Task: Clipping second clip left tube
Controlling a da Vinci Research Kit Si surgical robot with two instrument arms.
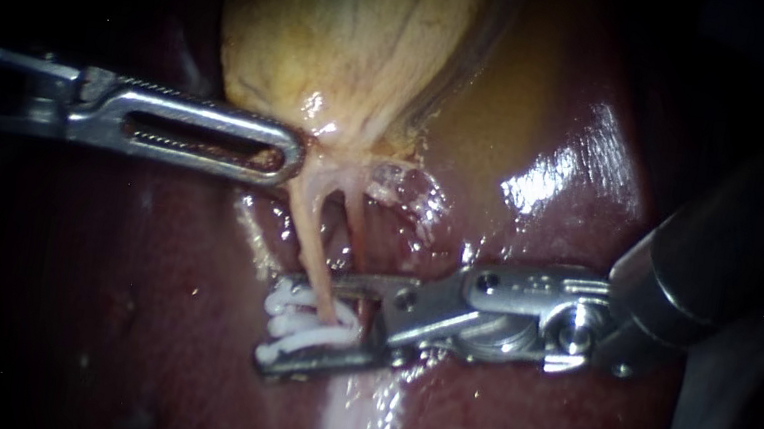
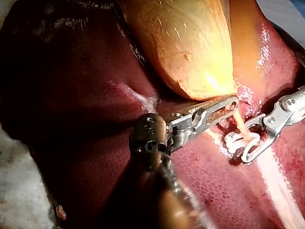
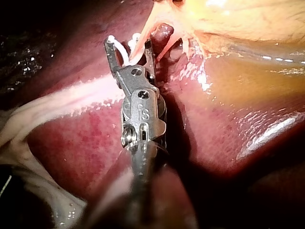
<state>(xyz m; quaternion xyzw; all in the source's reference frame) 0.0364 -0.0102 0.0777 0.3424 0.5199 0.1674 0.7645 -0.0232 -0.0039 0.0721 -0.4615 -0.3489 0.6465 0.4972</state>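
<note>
Close up, the right instrument's (image 1: 277, 322) jaws, a little apart, clasp a white clip (image 1: 323, 337) straddling the left tube (image 1: 310, 224) (a second clip (image 1: 286, 299) sits just beside it). The left instrument's (image 1: 285, 155) closed jaws pinch the gallbladder (image 1: 349, 28) at its neck.

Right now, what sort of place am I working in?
Probably a bench-top setup, not inside a body: the liver and gallbladder lie uncovered with pale cloth beside them, and the right instrument holds a white clip at a tube.
</note>
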